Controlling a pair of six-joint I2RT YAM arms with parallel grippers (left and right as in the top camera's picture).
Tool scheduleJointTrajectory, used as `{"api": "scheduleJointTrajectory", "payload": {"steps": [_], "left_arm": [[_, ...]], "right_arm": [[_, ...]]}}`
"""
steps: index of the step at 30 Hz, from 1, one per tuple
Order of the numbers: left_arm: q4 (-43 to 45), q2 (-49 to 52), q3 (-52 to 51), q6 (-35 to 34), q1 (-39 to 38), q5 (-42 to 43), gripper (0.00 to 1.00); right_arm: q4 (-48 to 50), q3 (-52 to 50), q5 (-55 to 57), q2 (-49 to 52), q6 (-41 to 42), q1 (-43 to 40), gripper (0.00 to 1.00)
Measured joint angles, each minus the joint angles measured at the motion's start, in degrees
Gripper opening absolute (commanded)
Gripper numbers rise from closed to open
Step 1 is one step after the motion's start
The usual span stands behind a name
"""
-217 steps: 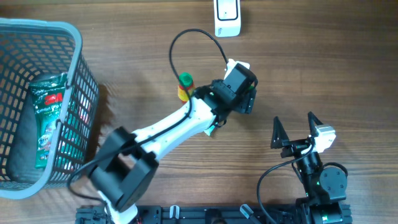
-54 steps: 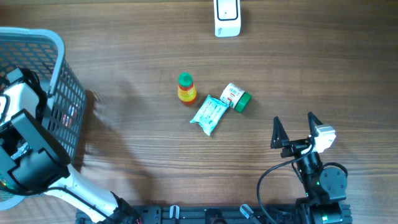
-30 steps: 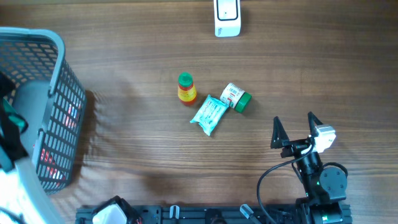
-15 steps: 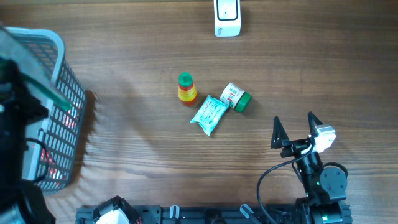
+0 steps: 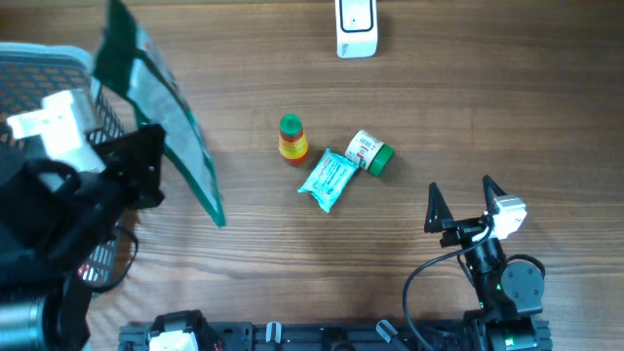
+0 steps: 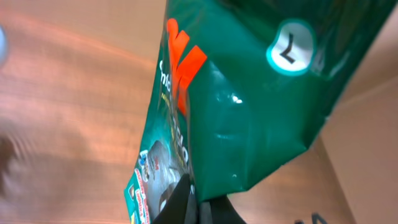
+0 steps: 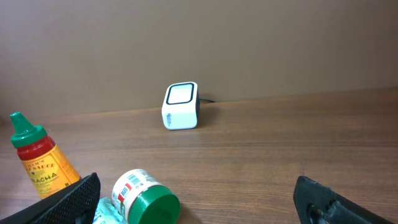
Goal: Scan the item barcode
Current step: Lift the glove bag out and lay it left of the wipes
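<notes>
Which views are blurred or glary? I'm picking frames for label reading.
Overhead: the green bag and left arm loom soft near the lens, teal packet crisp. Left wrist: bag print blurred, small glare spots. Right wrist: scanner and sauce bottle sharp.

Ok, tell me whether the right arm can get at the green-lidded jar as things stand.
Probably yes: the right tool stands open and empty, the green-lidded jar lies close ahead, and only bare table lies between them.

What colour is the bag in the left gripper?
Dark green bag with orange lettering; best in left wrist view.
</notes>
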Motion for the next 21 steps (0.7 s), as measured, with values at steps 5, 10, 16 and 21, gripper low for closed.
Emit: {"api": "scheduleJointTrajectory", "payload": {"steps": [5, 10, 16, 21], "left_arm": [[-6.1, 5.7, 0.1, -6.3, -6.4, -6.6, 0.04], [-7.8, 13.8, 0.1, -14.5, -11.5, -12.3, 0.04], [-6.7, 23.8, -0.4, -22.9, -18.8, -14.6, 0.04], [0.7, 28.9, -5.5, -29.7, -23.6, -15.0, 0.04]], "right_arm": [[0.0, 0.0, 0.0, 0.0, 0.0, 0.0, 1.0], [0.0, 0.0, 0.0, 0.0, 0.0, 0.0, 1.0], [0.0, 0.0, 0.0, 0.0, 0.0, 0.0, 1.0], [0.0, 0.0, 0.0, 0.0, 0.0, 0.0, 1.0]]}}
